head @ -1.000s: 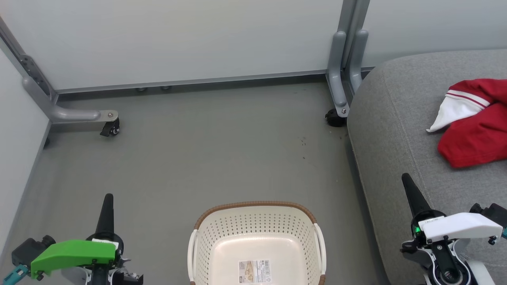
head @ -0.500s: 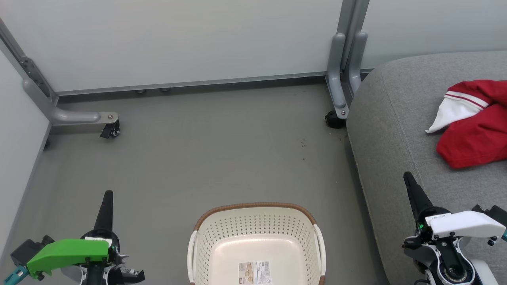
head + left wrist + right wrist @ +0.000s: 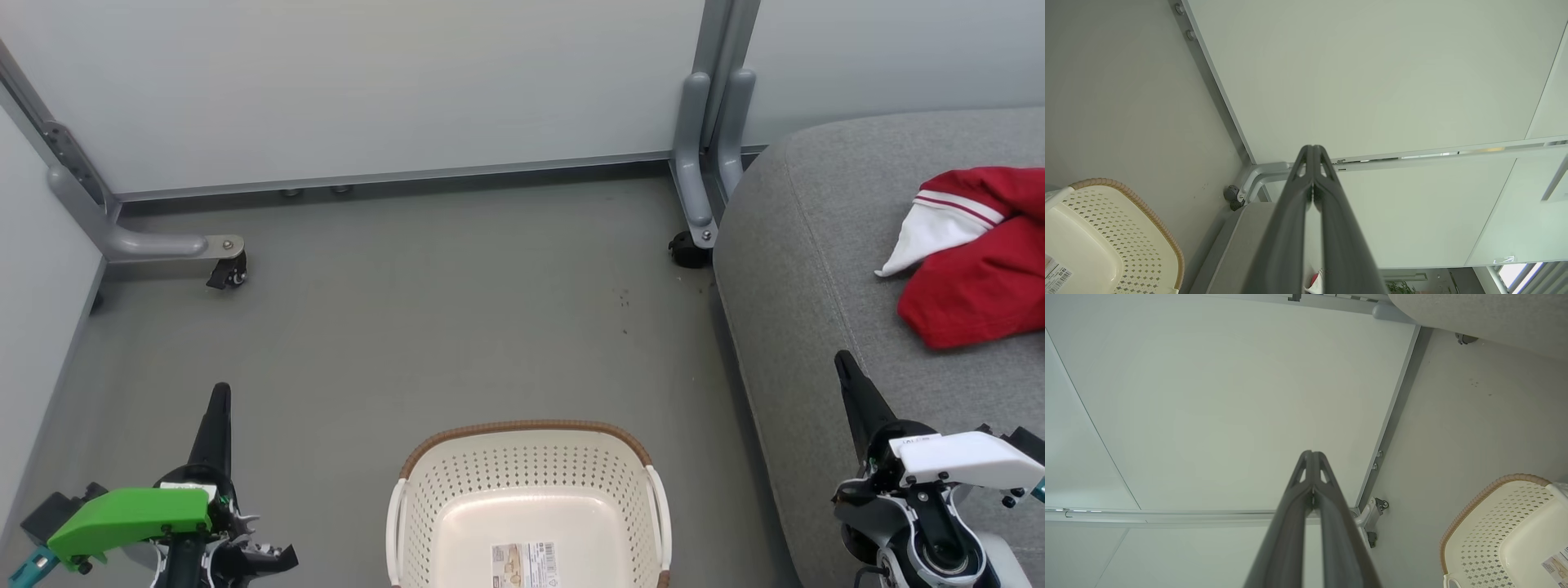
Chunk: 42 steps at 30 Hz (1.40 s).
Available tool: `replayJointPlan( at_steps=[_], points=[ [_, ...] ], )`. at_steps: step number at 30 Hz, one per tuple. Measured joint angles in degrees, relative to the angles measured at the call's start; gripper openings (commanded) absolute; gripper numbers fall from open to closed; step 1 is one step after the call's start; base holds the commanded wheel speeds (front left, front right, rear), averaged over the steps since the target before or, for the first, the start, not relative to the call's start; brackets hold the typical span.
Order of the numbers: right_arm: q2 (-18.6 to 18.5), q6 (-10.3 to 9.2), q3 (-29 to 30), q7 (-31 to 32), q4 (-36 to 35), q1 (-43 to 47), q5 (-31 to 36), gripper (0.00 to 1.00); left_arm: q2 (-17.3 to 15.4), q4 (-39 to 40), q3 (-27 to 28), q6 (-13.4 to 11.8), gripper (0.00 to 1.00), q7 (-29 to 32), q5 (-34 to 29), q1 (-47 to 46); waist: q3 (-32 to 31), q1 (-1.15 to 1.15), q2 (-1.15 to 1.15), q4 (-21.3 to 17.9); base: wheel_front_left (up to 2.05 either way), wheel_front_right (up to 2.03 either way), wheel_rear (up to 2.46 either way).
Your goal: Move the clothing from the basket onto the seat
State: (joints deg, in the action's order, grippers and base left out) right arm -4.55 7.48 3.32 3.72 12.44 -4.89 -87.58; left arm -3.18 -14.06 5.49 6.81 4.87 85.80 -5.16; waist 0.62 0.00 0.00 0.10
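Clothing (image 3: 971, 286), one red-and-white heap, lies on the seat (image 3: 800, 269) beside one basket (image 3: 522, 426); left pincer (image 3: 220, 392) and right pincer (image 3: 842, 359) each pressed together.

Grey floor (image 3: 424, 327), pale wheeled partition panels (image 3: 367, 82)

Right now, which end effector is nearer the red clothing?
Right. The right end effector is by the seat, near the clothing; the left end effector is beyond the basket.

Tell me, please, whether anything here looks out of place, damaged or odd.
Nothing much: the red clothing lies bunched on the grey seat, the basket stands upright on the floor, and a few dark specks mark the floor.
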Motion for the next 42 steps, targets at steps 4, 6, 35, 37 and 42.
replayJointPlan(
  at_steps=[4, 6, 35, 37, 42],
  points=[
    [0.0, 0.00, 0.2, 0.2, 0.3, -0.1, -1.5, 0.00, 0.1, 0.0, 0.2, 0.2, 0.00, 0.4, 1.4, -0.2, -0.1, 0.00, 0.00, 0.0, 0.00, 0.00, 0.00],
    [0.0, 0.00, 0.3, 0.3, 0.5, -0.1, -2.3, 0.00, 0.1, 0.0, 0.3, 0.3, 0.00, 0.6, 2.3, -0.2, -0.2, 0.00, 0.00, 0.0, 0.00, 0.00, 0.00],
    [0.3, 0.00, 1.4, 1.2, 1.5, -1.0, -6.5, 0.00, 0.4, 0.0, 1.1, 0.6, 0.00, 1.7, 6.5, -0.7, -0.4, 0.00, 0.00, -0.1, 0.00, 0.00, 0.00],
    [0.4, 0.00, 1.4, 1.3, 1.5, -1.0, -6.4, 0.00, 0.4, 0.0, 1.1, 0.6, 0.00, 1.7, 6.5, -0.7, -0.4, 0.00, 0.00, -0.1, 0.00, 0.00, 0.00],
    [0.4, 0.00, 1.5, 1.3, 1.5, -1.0, -6.3, 0.00, 0.4, 0.0, 1.1, 0.6, 0.00, 1.7, 6.5, -0.7, -0.4, 0.00, 0.00, -0.1, 0.00, 0.00, 0.00]
  ],
)
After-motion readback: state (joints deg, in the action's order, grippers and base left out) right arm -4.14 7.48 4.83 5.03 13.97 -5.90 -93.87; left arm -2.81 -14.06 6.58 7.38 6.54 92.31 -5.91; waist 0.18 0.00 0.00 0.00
